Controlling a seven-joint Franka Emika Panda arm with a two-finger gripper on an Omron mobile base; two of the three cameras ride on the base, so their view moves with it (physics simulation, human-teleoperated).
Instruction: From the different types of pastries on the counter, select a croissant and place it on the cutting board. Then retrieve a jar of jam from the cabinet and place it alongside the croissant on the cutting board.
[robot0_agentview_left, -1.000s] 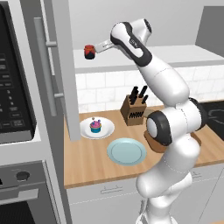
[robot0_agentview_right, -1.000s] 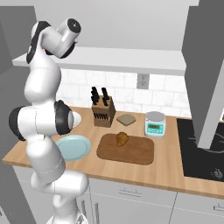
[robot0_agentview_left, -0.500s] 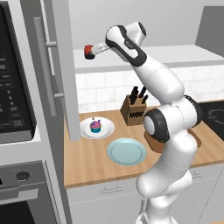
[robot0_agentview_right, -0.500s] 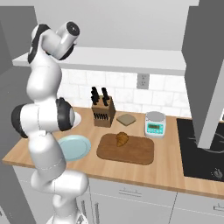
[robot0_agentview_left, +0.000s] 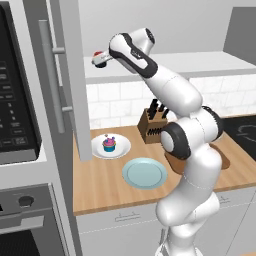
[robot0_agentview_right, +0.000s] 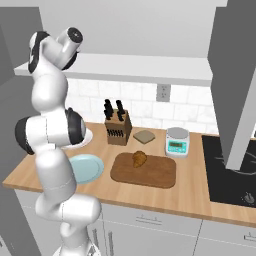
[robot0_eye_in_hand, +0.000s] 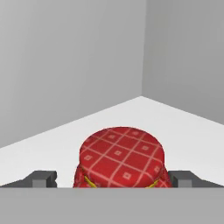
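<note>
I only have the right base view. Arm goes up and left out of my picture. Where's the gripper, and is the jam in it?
Observer: Hand view: the gripper is open, one finger each side of the jar of jam, not closed on it.
Operator: Jar still on the shelf?
Observer: Yes, it stands upright on the white cabinet shelf, near the back corner.
Operator: My view has the croissant on the board. Where's the other pastry?
Observer: Left base view: the cupcake sits on a white plate by the open cabinet door, behind the light blue plate.
</note>
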